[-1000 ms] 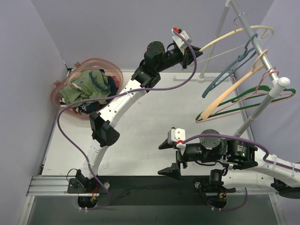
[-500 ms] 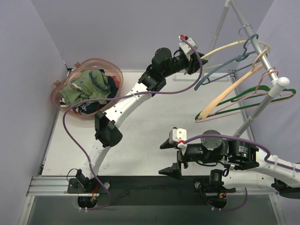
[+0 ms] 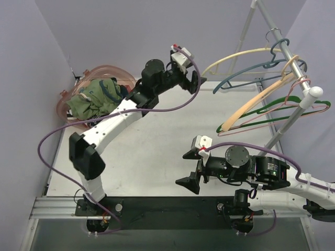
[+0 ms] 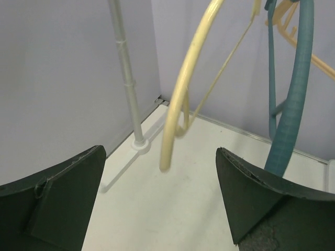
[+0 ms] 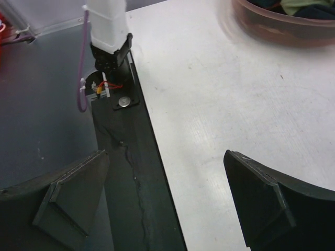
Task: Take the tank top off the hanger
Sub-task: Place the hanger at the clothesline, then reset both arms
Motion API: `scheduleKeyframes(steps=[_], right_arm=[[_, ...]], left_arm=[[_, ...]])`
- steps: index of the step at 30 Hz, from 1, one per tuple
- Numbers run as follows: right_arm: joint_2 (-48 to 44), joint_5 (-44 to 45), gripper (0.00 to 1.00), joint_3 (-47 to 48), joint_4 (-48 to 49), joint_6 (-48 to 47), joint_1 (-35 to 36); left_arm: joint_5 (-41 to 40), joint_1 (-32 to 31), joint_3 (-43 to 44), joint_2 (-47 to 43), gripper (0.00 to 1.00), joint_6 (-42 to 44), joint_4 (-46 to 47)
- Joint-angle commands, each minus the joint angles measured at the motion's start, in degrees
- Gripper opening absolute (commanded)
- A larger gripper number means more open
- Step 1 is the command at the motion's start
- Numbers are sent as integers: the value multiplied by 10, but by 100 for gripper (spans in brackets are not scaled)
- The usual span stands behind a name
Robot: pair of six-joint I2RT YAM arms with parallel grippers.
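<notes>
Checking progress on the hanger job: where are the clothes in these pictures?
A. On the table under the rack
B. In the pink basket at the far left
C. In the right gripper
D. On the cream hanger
B: the clothes lie piled in the pink basket, while the hangers hang bare.

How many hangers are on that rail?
5, along the slanted rail on the right: cream highest, then teal, orange, thin pink, green. More may be hidden behind these.

Soft even light, faint shadows, basket (image 5: 272,29) rim blurred, mild sheen on table (image 5: 209,136)
</notes>
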Motion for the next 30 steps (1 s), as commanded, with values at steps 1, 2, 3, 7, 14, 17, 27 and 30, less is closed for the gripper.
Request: scheduleKeyframes(steps=[1,2,3,7,14,17,27,30], right_arm=[[-2,103,100,33,3,44,5],[0,121,100,37,1,48,4],[1,136,100,38,0,56,5],[11,268,100,51,-8,92,5],[45,393,100,89,-19,153,7],[62,446,100,110,-20,152,9],[94,490,100,162,-13,132,10],[92,493,100,159,-13,132,10]], left_arm=[[-43,21,-152,-149,97,14,71],[-45,27,-185,-173,97,9,85],[-40,36,-250,-217,97,2,96],[-32,80,-375,-334,97,-42,97],[17,86,-538,-574,97,-55,36],[32,86,-571,-657,97,-60,-14],[33,86,-579,-761,97,-84,-123],[34,86,-579,-770,97,-89,-131]])
